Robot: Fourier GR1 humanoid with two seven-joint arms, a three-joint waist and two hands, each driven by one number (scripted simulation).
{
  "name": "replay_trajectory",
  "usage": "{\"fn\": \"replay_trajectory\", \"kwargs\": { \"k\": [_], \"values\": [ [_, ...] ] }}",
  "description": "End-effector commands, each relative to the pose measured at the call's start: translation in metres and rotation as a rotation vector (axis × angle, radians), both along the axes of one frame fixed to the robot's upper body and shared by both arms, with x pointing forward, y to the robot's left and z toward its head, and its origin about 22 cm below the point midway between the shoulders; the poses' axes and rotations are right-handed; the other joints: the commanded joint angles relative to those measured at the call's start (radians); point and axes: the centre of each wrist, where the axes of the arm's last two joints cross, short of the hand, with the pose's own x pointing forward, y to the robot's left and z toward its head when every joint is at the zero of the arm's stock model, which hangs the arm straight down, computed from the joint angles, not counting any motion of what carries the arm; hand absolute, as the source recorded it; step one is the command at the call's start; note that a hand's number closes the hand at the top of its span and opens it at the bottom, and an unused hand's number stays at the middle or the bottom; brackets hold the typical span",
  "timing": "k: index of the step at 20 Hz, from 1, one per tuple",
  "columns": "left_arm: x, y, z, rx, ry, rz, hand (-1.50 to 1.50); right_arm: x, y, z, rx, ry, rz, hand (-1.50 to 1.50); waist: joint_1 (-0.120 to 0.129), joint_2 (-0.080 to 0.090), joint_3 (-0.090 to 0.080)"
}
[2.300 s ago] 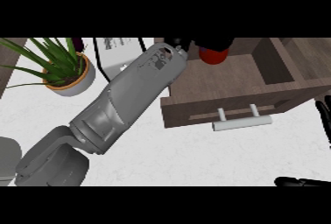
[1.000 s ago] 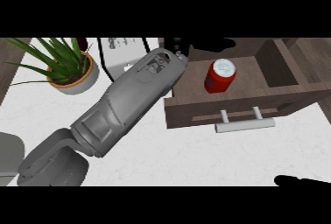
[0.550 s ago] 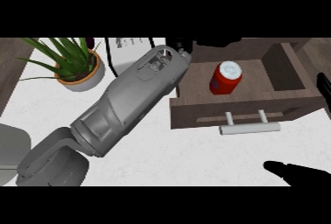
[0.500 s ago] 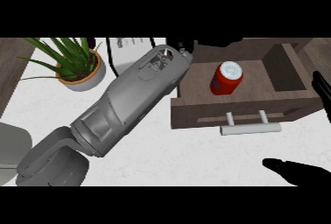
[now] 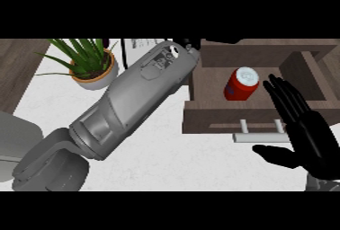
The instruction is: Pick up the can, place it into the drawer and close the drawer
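The red can stands upright inside the open drawer, near the middle of its floor, with bare wooden floor all round it and nothing touching it. The drawer juts out of the brown cabinet toward the lower edge of the view, and its pale bar handle is partly hidden behind the right hand.

The right hand is spread flat, fingers straight and close together, thumb out to the side; its fingertips lie over the drawer's right part, just beside the can but apart from it. Its wrist is cut off at the lower right. The left hand is hidden: the grey left forearm runs diagonally up to the cabinet's top left corner, and only a dark scrap shows past its end, so I cannot tell how those fingers are held.

0.5 s ago the right hand showed only in part, its thumb at the lower right and its fingers higher up at the right edge; it has since come up over the drawer front. The can and the drawer sit as they did then.

A potted plant stands on the white counter left of the forearm. Open counter lies in front of the drawer face, between the forearm and the right hand.
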Motion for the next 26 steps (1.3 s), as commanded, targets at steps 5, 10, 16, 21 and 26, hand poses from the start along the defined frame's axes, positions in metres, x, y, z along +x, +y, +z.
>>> {"fn": "replay_trajectory", "kwargs": {
  "k": [5,10,16,21,26],
  "values": [
    [-0.003,0.017,0.023,0.01,0.013,-0.006,-1.5,0.048,0.016,-0.032,-0.021,-0.005,-0.095,-1.5,0.04,-0.013,0.0],
    [-0.005,0.032,0.002,0.018,0.025,0.034,-1.5,0.074,0.025,-0.064,-0.057,0.014,-0.124,-1.5,0.031,-0.006,0.0],
    [-0.008,0.074,0.021,0.019,0.024,0.015,-1.5,0.08,0.007,-0.105,-0.112,0.02,-0.176,-1.5,0.058,-0.008,0.001],
    [-0.006,0.104,0.03,0.031,0.032,0.023,-1.5,0.097,0.011,-0.115,-0.165,-0.007,-0.199,-1.5,0.064,-0.002,0.001],
    [-0.021,0.111,0.009,0.029,0.069,0.014,-1.5,0.119,0.017,-0.11,-0.169,-0.078,-0.229,-1.5,0.072,-0.005,0.001]
  ]
}}
